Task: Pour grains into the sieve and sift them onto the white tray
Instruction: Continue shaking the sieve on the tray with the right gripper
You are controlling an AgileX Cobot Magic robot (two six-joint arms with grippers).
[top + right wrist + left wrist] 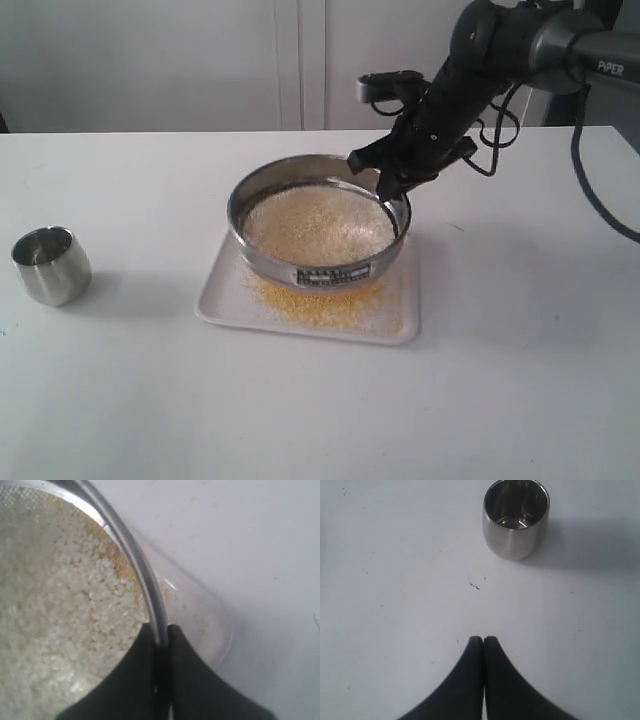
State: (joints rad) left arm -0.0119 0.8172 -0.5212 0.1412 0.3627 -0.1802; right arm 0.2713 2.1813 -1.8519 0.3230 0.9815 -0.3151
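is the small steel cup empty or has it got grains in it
Empty. The steel cup stands upright, and the left wrist view looks straight into it: only bare shiny metal shows inside.

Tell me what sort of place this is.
Most likely a robotics lab or test bench, not a kitchen: a white tabletop against plain pale wall panels, a black robot arm, and just a round steel mesh sieve, flat white rectangular tray and small steel cup laid out.
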